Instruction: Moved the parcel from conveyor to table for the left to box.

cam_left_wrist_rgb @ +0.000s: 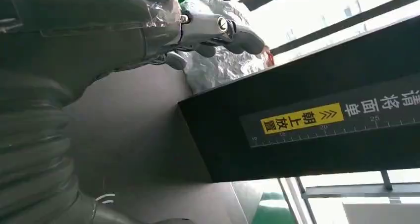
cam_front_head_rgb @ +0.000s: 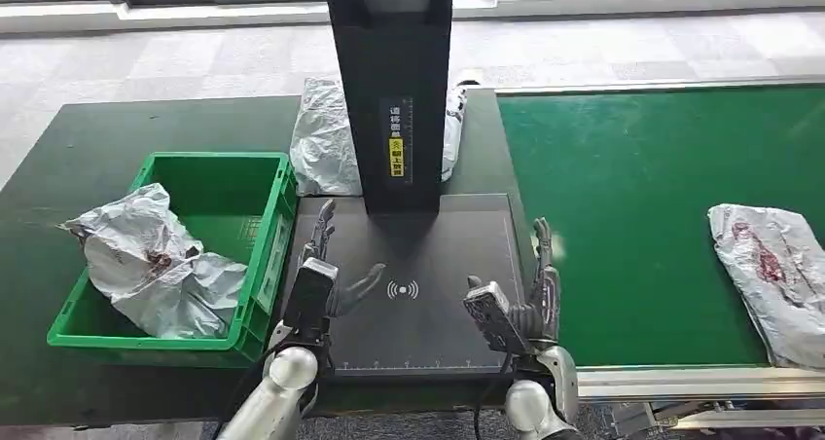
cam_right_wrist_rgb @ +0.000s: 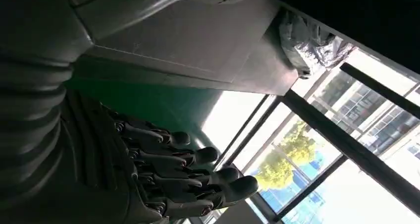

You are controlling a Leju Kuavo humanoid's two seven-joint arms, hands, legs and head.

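Note:
A grey plastic parcel (cam_front_head_rgb: 773, 275) with dark red marks lies on the green conveyor (cam_front_head_rgb: 632, 216) at the far right. My right hand (cam_front_head_rgb: 525, 299) hovers open over the right front part of the dark scanning pad (cam_front_head_rgb: 418, 294), well left of that parcel, fingers (cam_right_wrist_rgb: 198, 177) spread and holding nothing. My left hand (cam_front_head_rgb: 326, 275) is open above the pad's left edge, beside the green box (cam_front_head_rgb: 209, 255); its thumb (cam_left_wrist_rgb: 223, 28) shows in the left wrist view. One grey parcel lies in the box.
A black scanner column (cam_front_head_rgb: 389, 90) with a yellow label (cam_left_wrist_rgb: 302, 119) rises from the back of the pad. Another grey parcel (cam_front_head_rgb: 326, 138) lies behind the column on the dark table (cam_front_head_rgb: 88, 158). The conveyor's metal rail (cam_front_head_rgb: 681, 382) runs along the front.

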